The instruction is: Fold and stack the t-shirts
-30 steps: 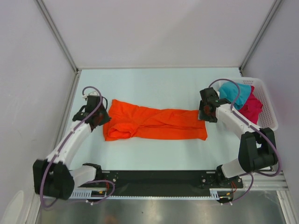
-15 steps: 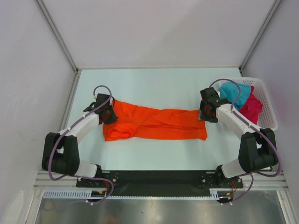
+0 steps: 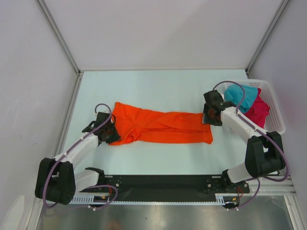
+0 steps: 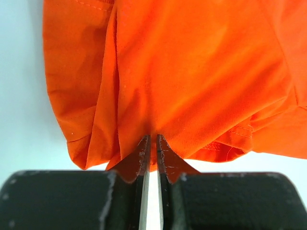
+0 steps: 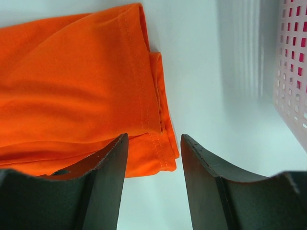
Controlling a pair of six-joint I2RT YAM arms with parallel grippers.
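The orange t-shirt (image 3: 160, 126) lies crumpled lengthwise across the middle of the table. My left gripper (image 3: 109, 133) is at its near-left corner. In the left wrist view the left gripper (image 4: 153, 143) is shut on a fold of the orange cloth (image 4: 192, 72). My right gripper (image 3: 209, 117) is at the shirt's far-right corner. In the right wrist view the right gripper (image 5: 153, 140) is open, with the hemmed corner of the orange shirt (image 5: 86, 81) between its jaws. The teal t-shirt (image 3: 235, 93) and the magenta t-shirt (image 3: 257, 111) lie bunched in the basket.
The white slotted basket (image 3: 278, 120) stands at the right edge of the table, just behind my right arm; its wall shows in the right wrist view (image 5: 293, 57). Enclosure walls close in the left, back and right sides.
My left gripper has moved from above the middle of the shirt's left edge toward me to its near-left corner and shut on the cloth. The right arm has barely moved.
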